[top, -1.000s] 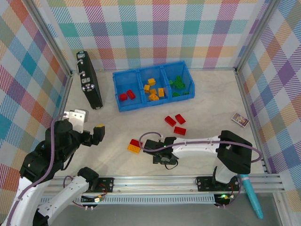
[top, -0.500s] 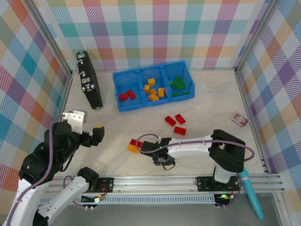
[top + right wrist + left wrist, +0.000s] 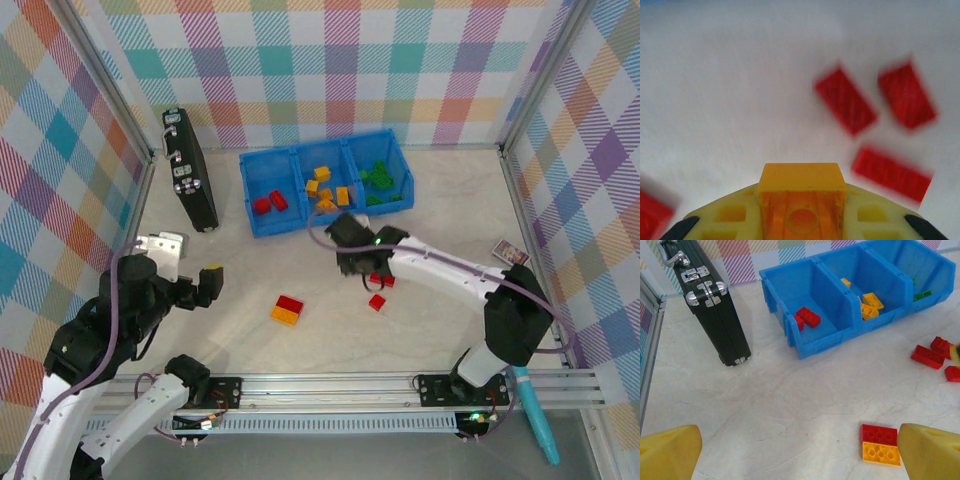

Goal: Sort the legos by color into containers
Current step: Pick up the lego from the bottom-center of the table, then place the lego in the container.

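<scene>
Plaid walls [image 3: 330, 60] surround pale marbled tabletop [image 3: 440, 200], legos [image 3: 288, 310] scattered.

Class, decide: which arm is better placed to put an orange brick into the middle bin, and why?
Right. The right gripper holds an orange brick in its jaws, close to the middle bin. The left gripper is open, empty and farther off.

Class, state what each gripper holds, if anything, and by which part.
The right gripper grips an orange-yellow brick by its two opposite sides, hollow underside toward the wrist camera. The left gripper is open and empty.
</scene>
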{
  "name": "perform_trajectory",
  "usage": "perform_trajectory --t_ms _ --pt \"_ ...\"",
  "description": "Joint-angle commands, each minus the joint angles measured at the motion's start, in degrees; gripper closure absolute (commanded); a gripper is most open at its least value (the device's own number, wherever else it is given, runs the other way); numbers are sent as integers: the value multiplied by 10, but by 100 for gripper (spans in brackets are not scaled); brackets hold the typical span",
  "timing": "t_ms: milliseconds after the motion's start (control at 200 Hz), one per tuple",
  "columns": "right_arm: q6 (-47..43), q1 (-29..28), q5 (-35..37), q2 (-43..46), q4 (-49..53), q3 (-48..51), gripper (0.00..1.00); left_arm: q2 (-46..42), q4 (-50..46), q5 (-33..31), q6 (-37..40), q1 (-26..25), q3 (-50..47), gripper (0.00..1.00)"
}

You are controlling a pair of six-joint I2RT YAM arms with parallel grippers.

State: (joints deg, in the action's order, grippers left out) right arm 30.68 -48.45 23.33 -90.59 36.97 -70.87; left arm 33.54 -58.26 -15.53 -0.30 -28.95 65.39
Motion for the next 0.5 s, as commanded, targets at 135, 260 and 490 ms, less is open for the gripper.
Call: perform_trajectory --t_ms 135,260,490 --pt "-286 39 23 -126 -124 -161 72 41 37 -7 11 5 3 0" --pt "-304 59 24 -208 -114 -261 72 42 64 -16 9 5 -2 0" --pt "-283 111 -43 -306 -124 -365 70 52 84 -41 25 5 -4 0"
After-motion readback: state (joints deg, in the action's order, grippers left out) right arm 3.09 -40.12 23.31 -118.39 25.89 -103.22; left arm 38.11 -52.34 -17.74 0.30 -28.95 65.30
